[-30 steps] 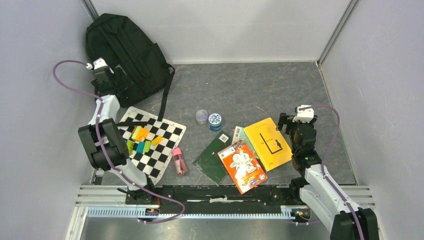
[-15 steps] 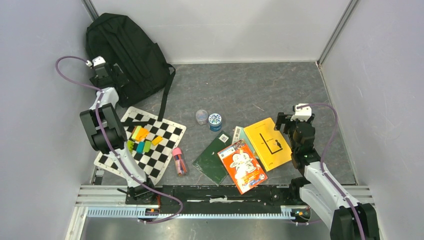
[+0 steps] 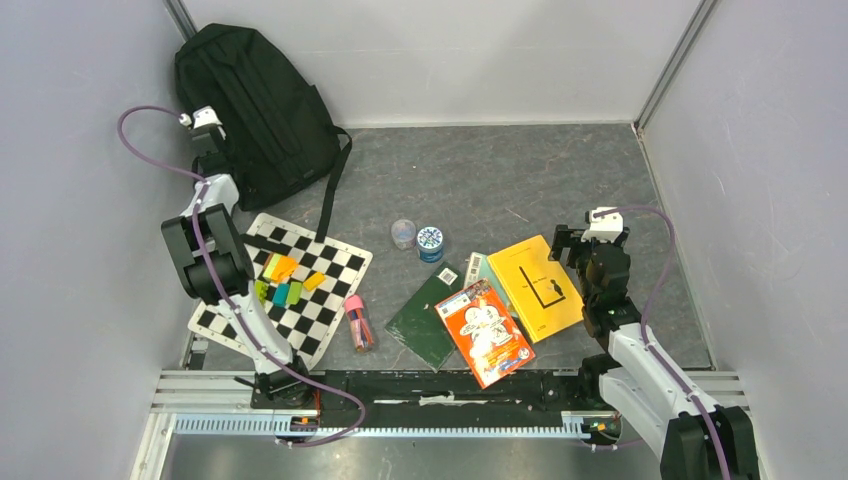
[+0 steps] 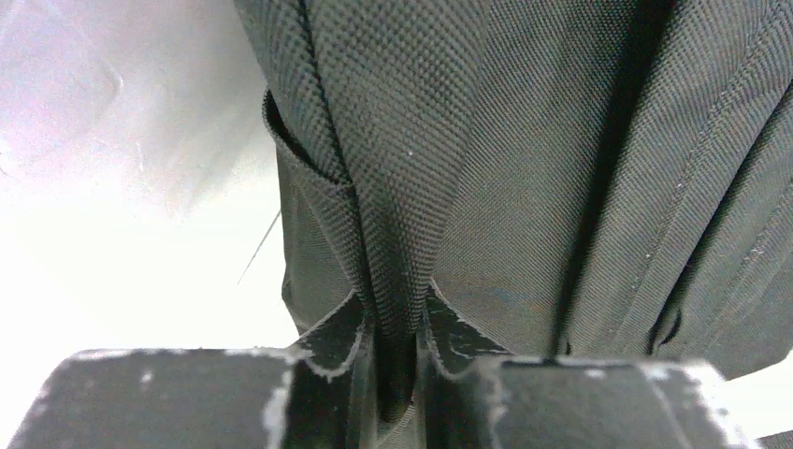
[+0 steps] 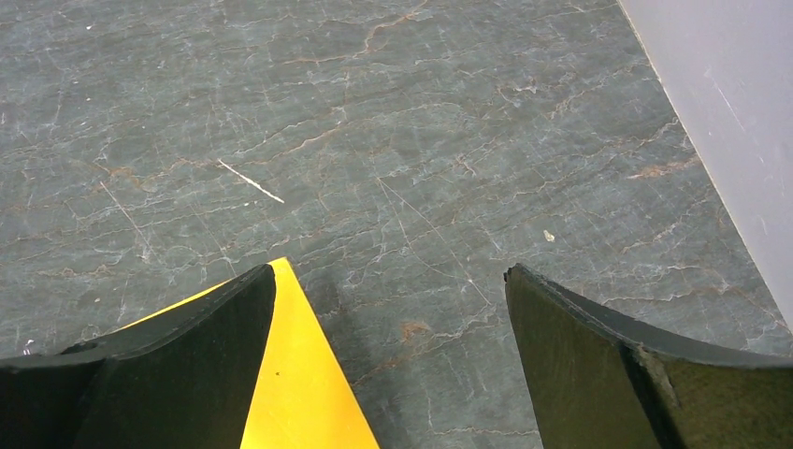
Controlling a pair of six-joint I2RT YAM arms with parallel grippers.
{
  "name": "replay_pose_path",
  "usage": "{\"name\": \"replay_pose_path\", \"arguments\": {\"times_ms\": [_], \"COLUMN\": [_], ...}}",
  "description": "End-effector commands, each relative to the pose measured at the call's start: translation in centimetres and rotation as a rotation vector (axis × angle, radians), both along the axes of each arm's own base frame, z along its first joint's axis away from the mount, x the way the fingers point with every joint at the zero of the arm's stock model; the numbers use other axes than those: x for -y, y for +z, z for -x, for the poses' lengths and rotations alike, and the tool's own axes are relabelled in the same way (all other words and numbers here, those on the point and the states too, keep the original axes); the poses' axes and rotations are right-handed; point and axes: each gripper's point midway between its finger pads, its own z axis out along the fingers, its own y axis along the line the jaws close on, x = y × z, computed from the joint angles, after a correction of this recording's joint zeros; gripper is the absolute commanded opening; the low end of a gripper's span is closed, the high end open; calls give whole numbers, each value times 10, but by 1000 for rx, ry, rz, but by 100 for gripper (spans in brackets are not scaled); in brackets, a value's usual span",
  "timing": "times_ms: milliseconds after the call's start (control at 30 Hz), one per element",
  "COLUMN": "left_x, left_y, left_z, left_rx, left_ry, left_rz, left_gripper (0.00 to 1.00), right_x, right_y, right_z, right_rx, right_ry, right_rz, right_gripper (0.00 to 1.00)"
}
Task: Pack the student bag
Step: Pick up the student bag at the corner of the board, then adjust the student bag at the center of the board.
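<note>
The student bag point(image 3: 260, 110), a large black backpack, leans in the far left corner against the walls. My left gripper point(image 3: 214, 150) is at its left edge. In the left wrist view my left gripper point(image 4: 395, 327) is shut on a raised fold of the bag's black woven fabric point(image 4: 524, 168), pinched between both fingers. My right gripper point(image 3: 578, 245) hangs open at the right, over the far corner of a yellow book point(image 3: 537, 285). The right wrist view shows that yellow corner point(image 5: 299, 393) by my left finger, with bare grey floor between the jaws of my right gripper point(image 5: 388, 281).
A chessboard point(image 3: 325, 262) with coloured blocks point(image 3: 283, 280) lies near the left arm. A pink case point(image 3: 358, 320), a green book point(image 3: 428, 315), an orange picture book point(image 3: 485, 330) and two small jars point(image 3: 403, 233) point(image 3: 431, 243) lie mid-floor. Grey walls stand close on both sides.
The left gripper reached further onto the bag's left edge and closed from open onto a fold of fabric; the bag shifted slightly. The right arm has hardly moved.
</note>
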Motion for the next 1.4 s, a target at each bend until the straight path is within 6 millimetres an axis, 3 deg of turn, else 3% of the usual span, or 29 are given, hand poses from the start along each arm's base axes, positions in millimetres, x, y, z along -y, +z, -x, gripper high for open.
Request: {"name": "replay_pose_path", "arguments": {"times_ms": [0,133,233,533,667,700,833,1000,1133,1367], "left_x": [4,16,40,143,175,194,235,269,291,318], "left_y": [56,78,95,136,155,160,182,193,181,173], "left_z": [-6,-3,-3,12,30,34,56,90,119,166], "left_rx": [175,232,250,292,340,354,386,426,393,402], "left_ry": [-43,-56,-108,-271,-302,-329,-389,-466,-534,-635], "left_rz": [-64,-66,-119,-272,-271,-281,-319,-250,-201,-203], "left_gripper": [6,2,2,2,2,2,2,2,2,2], "right_x": [2,1,1,-2,-4,-5,-12,-24,-35,-82], "right_y": [31,32,31,29,30,30,24,9,31,117], "right_z": [-9,-9,-8,-4,-3,-2,-1,0,-6,-14], "right_rx": [90,94,95,99,102,101,89,34,37,158], "right_ry": [-11,-6,-3,15,28,31,63,119,162,376], "right_rz": [-3,-4,-5,-8,-12,-14,-43,-76,-115,-288], "right_gripper": [98,98,98,98,98,98,98,98,98,98]}}
